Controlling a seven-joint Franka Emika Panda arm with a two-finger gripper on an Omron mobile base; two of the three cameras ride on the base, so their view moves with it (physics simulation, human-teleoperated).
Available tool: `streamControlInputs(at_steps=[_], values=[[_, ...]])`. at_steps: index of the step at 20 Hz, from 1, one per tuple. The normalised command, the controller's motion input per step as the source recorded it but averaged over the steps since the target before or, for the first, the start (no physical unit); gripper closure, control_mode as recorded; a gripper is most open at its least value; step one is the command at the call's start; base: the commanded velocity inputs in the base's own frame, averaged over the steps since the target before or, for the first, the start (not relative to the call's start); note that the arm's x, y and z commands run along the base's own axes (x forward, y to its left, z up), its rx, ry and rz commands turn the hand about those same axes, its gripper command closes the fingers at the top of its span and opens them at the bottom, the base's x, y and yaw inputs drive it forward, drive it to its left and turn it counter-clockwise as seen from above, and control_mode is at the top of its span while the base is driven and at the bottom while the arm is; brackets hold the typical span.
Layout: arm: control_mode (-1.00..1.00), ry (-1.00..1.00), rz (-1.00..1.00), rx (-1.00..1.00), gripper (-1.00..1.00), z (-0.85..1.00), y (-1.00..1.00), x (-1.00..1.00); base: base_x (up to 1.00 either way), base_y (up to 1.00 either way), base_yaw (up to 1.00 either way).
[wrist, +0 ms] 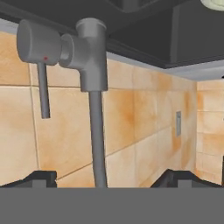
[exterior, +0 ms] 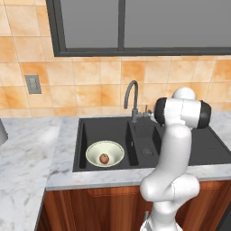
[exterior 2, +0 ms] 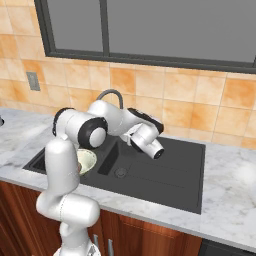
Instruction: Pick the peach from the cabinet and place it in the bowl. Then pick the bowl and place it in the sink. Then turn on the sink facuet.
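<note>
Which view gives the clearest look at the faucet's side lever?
The hand view: the lever hangs large from the faucet base, the picture being rolled upside down. In the left base view the lever is a tiny stub beside the arm. In the right base view the arm covers the faucet's base.

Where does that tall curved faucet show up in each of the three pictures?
Left base view: faucet behind the sink's middle, left of the arm.
Right base view: its arch peeks above the arm.
Hand view: upside down, centre-left.
Shared landmark: orange tiled wall.
</note>
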Motion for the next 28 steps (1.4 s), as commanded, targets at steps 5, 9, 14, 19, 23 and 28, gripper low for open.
streamControlInputs(at_steps=[5,9,14,19,23,28], values=[[-1.0,0.0,0.0,0.0,-1.0,-0.08,0.0,0.37,0.0,0.0,0.0],[-1.0,0.0,0.0,0.0,-1.0,-0.1,0.0,0.4,0.0,0.0,0.0],[-1.0,0.0,0.0,0.0,-1.0,-0.24,0.0,0.38,0.0,0.0,0.0],[-1.0,0.0,0.0,-0.01,-1.0,-0.26,0.0,0.46,0.0,0.0,0.0],[-1.0,0.0,0.0,0.0,-1.0,-0.18,0.0,0.43,0.0,0.0,0.0],[-1.0,0.02,0.0,0.0,-1.0,-0.13,-0.05,0.43,0.0,0.0,0.0]])
